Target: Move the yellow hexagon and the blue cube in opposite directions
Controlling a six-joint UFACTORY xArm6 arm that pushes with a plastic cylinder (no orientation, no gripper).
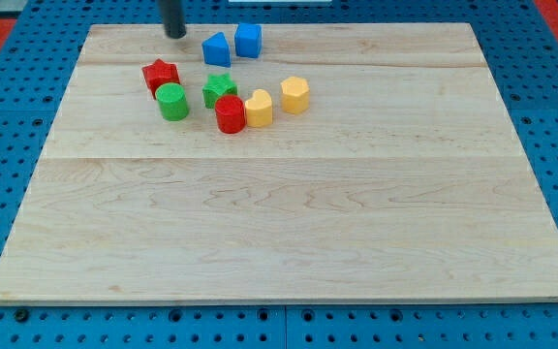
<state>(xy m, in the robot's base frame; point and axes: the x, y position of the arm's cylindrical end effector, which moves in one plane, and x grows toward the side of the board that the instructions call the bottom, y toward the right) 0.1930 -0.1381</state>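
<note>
The blue cube (248,40) sits near the view's top, with a blue wedge-shaped block (216,48) just off its left side. The yellow hexagon (294,95) lies below and right of the cube. A second yellow block (258,108) sits just left of the hexagon. My tip (175,33) rests on the board at the view's top, left of the blue wedge block and apart from it by a small gap. It touches no block.
A red star (161,75), a green cylinder (172,102), a green star (219,90) and a red cylinder (230,113) cluster left of the yellow blocks. The wooden board (279,213) lies on a blue pegboard.
</note>
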